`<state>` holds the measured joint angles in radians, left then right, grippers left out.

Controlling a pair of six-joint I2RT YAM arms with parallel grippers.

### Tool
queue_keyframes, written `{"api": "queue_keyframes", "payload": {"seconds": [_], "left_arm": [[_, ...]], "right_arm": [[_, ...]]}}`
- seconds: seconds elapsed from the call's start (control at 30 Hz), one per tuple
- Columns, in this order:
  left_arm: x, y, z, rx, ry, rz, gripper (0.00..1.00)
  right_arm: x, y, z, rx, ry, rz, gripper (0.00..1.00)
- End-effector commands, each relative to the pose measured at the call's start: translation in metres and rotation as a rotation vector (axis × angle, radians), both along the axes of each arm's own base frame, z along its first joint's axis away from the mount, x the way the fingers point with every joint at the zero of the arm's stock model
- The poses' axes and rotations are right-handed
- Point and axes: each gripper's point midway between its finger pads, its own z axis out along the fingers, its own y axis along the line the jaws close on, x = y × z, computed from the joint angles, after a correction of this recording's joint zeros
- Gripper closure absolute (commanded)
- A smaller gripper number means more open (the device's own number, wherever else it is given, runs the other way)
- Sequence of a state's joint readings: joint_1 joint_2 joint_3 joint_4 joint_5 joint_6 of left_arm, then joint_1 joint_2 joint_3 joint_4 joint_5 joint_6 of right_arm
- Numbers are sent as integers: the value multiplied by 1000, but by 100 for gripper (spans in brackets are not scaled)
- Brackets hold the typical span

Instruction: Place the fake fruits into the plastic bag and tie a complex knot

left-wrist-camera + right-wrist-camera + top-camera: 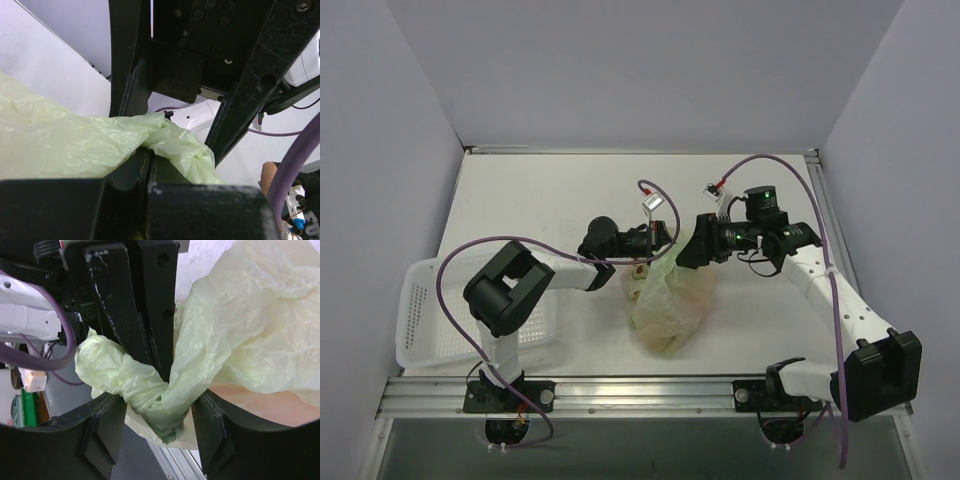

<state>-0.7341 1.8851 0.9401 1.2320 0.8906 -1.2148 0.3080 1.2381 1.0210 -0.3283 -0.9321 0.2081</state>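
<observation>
Right pincer: part open around the twisted neck of the plastic bag, with the bunched film between both fingers.
Left pincer: clamped on a fold of the same film, the fingers pressed together and the film spilled out to either side.
Pincers relative to each other: set almost tip to tip over the top of the bag; in the right wrist view the left one is seen just behind the neck.
Bag body: pale green and crinkled, rested on the counter just below and on the near side of both pincers, its top gathered up into them.
Fake fruits: seen only dimly through the film as yellowish and orange shapes inside the bag; single pieces cannot be told apart.
Basket: white and perforated, placed at the near left of the counter beside the left arm, well apart from the bag.
</observation>
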Motion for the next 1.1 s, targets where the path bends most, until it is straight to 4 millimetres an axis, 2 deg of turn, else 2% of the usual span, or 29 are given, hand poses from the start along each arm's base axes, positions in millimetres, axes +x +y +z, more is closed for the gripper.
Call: {"api": "queue_keyframes", "payload": {"seconds": [0.0, 0.1, 0.23, 0.3, 0.33, 0.37, 0.43, 0.47, 0.53, 0.67, 0.77, 0.9, 1.07], "left_arm": [[-9, -1, 34, -100, -120, -9, 100], [-7, -1, 34, -104, -120, 0, 100], [-4, -2, 31, -99, -117, 11, 100], [-1, 1, 31, -98, -119, 21, 100], [0, 2, 31, -97, -121, 23, 100], [1, 4, 30, -92, -117, 26, 100], [2, 5, 31, -92, -121, 29, 100], [2, 6, 31, -92, -121, 29, 100], [1, 6, 30, -90, -121, 31, 100], [1, 6, 31, -91, -124, 28, 100], [0, 6, 31, -91, -124, 21, 100], [-1, 4, 30, -90, -121, 15, 100], [-4, 2, 32, -98, -129, 2, 100]], "right_arm": [[14, 17, 17, 55, -66, 2, 47], [18, 25, 24, 113, -58, -6, 47], [14, 27, 25, 143, -29, 4, 44], [9, 20, 21, 121, -38, 21, 41], [5, 15, 24, 118, -46, 29, 34], [8, 5, 21, 103, -66, 21, 31], [0, -9, 19, 85, -37, 22, 26], [4, -20, 20, 80, -42, -2, 25], [-6, -29, 19, 55, -49, 18, 25], [-25, -40, 17, 41, -51, 46, 31], [-33, -43, 8, 20, -72, 67, 42], [-24, -46, -3, -11, -68, 51, 51], [-5, -45, -4, -8, -76, -10, 54]]}}
